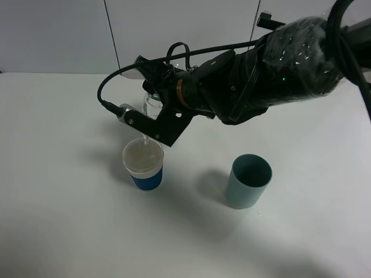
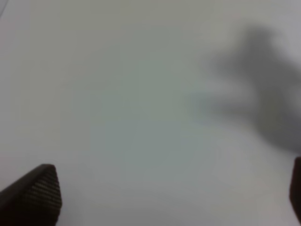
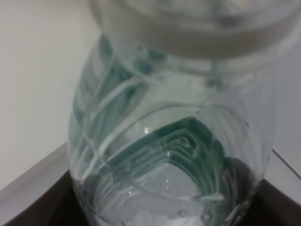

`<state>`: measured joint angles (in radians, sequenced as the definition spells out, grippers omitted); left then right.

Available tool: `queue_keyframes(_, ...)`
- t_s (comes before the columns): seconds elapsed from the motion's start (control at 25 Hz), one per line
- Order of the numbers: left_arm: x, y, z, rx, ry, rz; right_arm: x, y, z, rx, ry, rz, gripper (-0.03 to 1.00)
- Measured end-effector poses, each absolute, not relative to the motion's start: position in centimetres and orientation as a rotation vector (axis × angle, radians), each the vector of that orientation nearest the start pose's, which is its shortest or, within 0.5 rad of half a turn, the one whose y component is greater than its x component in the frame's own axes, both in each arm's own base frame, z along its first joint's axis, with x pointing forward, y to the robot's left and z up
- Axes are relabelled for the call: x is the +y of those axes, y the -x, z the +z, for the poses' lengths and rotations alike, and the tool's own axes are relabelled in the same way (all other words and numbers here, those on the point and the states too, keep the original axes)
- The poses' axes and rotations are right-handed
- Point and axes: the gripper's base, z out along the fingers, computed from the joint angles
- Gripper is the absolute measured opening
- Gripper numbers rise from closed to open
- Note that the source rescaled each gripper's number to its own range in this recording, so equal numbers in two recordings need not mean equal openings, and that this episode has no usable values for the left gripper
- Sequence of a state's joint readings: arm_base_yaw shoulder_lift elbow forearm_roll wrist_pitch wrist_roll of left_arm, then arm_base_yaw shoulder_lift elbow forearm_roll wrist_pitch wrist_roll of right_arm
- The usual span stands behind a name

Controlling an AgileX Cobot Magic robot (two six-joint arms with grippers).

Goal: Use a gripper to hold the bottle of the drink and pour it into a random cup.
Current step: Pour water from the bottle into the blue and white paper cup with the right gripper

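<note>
Pouring looks under way: the right gripper (image 1: pixel 157 123), clamped on the tilted bottle of the drink (image 3: pixel 164 141), holds its neck just above the cup (image 1: pixel 144 166) so the thin stream apparently lands inside.

The high view is softly and evenly lit from above, and the white counter (image 1: pixel 69 231) greys toward the lower edge. Diffuse shadows lie just left of the blue-sleeved cup (image 1: pixel 144 168) and of the teal cup (image 1: pixel 248 182). Small glints speckle the glossy arm (image 1: pixel 284 63) at upper right. The left wrist view is washed out and unfocused: a smeared shadow, and the left tool (image 2: pixel 169 195) only as blurred dark tips. The right wrist view is too close, so the bottle (image 3: pixel 164 141) is soft, with tiny highlights.
</note>
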<state>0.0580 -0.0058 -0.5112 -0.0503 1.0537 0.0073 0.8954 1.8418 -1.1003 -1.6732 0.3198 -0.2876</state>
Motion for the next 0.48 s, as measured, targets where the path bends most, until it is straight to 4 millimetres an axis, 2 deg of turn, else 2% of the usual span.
queue_keyframes(0.48,-0.42,0.67,28.10,2.019,0.049,-0.016,29.37,-26.68,19.95,0.484,2.265,-0.921,0.00)
